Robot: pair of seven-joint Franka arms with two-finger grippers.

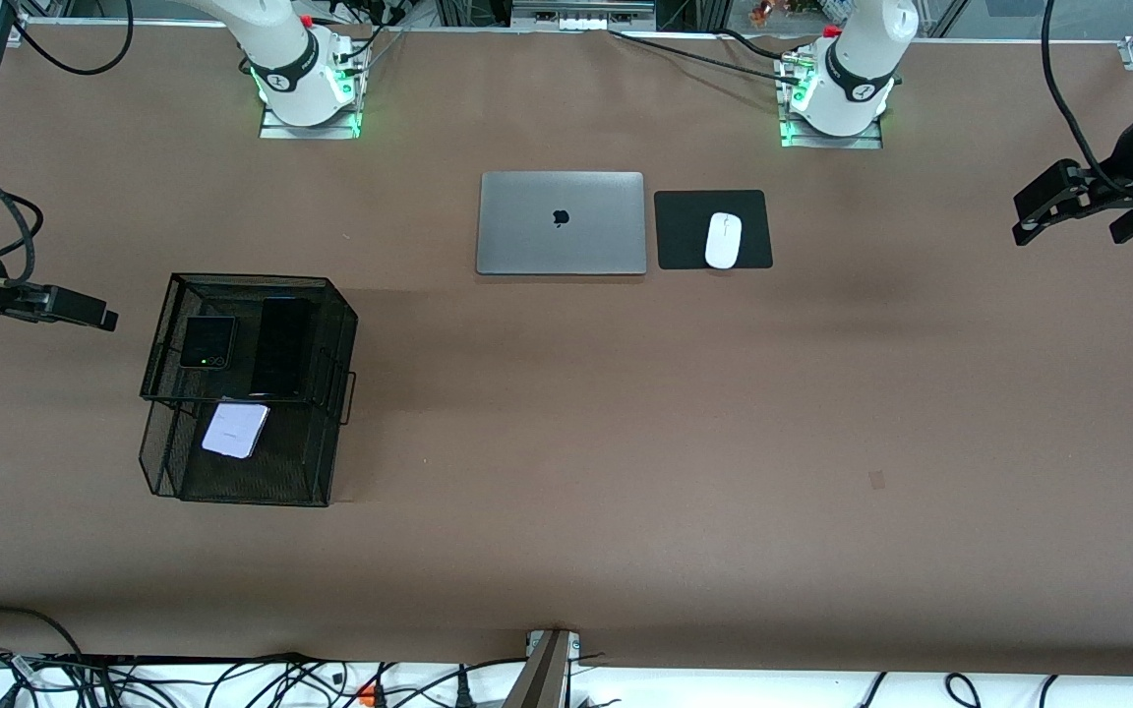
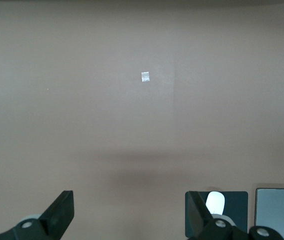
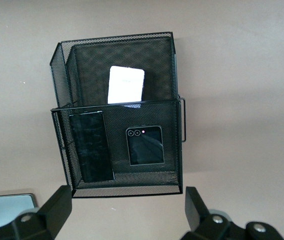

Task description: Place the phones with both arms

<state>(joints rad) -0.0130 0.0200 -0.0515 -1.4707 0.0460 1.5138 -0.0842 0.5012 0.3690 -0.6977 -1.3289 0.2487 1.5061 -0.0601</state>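
In the front view, you had a black two-tier mesh rack [image 1: 345,324] standing toward the right arm's end of the bench. On its upper tier lay the small squarish black phone [image 1: 208,342] and, just beside it, the long slim black phone [image 1: 283,347]. The pale lilac-white phone [image 1: 235,430] lay on the lower tier, nearer the front camera than the other two. The closed grey laptop [image 1: 561,223] sat near the bench edge where the bases stand, between the two bases, with a black mouse pad [image 1: 685,236] just beside it toward the left arm's end and the white mouse [image 1: 723,240] on that pad. The right hand [image 1: 85,310] hung over the bench beside the rack, at the right arm's end. The left hand [image 1: 1043,208] hung over the bench at the left arm's end, well apart from the phones.

In the left wrist view, your left hand [image 2: 129,210] stood wide with nothing between its fingers, over bare bench; the mouse, its pad and a corner of the laptop showed past one finger.

In the right wrist view, your right hand [image 3: 129,207] stood wide too, holding nothing, with the rack under it and all three phones lying in it.
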